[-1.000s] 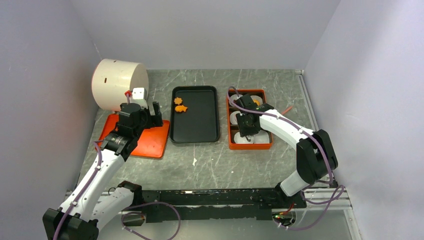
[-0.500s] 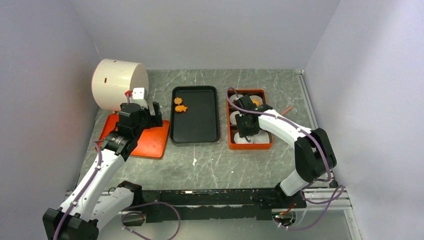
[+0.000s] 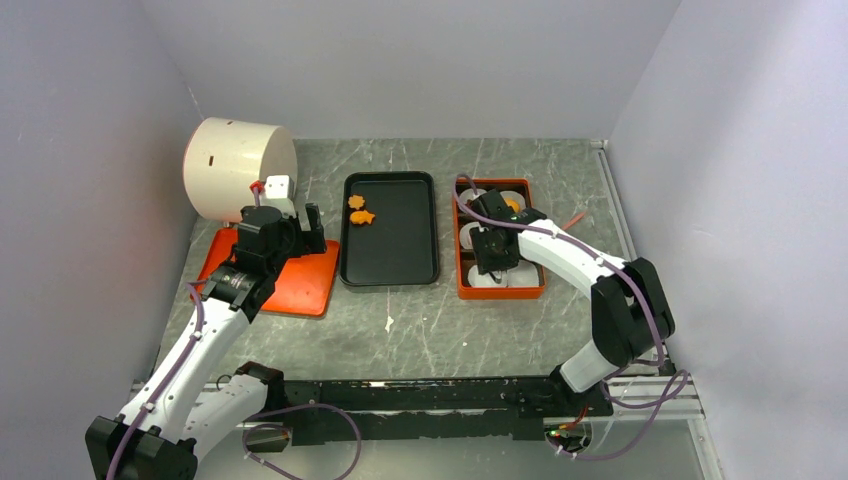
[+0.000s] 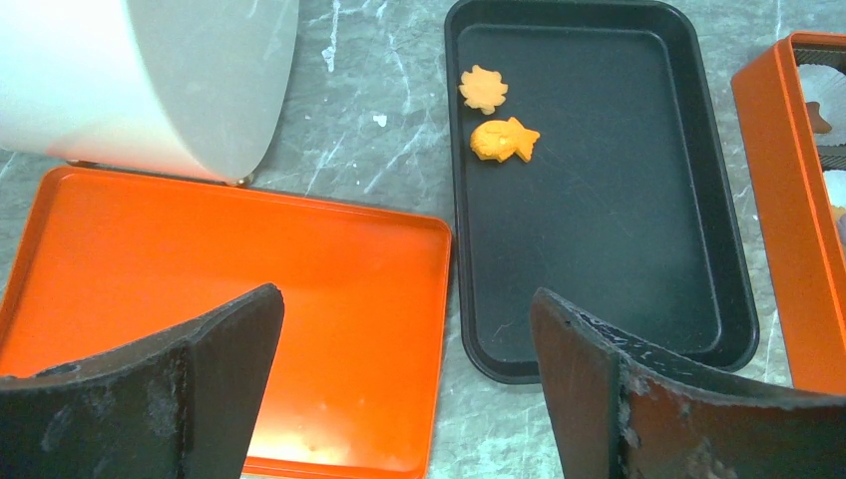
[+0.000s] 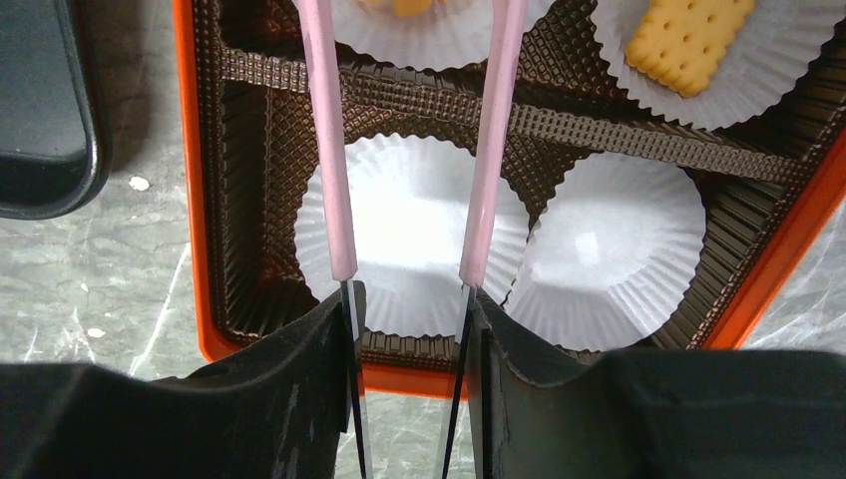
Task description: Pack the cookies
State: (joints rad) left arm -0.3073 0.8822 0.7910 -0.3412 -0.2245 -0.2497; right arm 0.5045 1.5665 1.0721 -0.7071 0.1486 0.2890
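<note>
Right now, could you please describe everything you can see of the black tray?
The black tray is a shallow rectangle with rounded corners and a raised rim, matte, perhaps coated metal. It lies flat on the grey marbled table, between the orange tray and the orange box. Two orange cookies, a leaf shape and a fish shape, lie near its far left corner; the rest is bare.

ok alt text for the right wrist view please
The right gripper holds pink tweezers over an orange box of white paper cups: the two nearest are empty, and a square cookie lies in a far cup.
</note>
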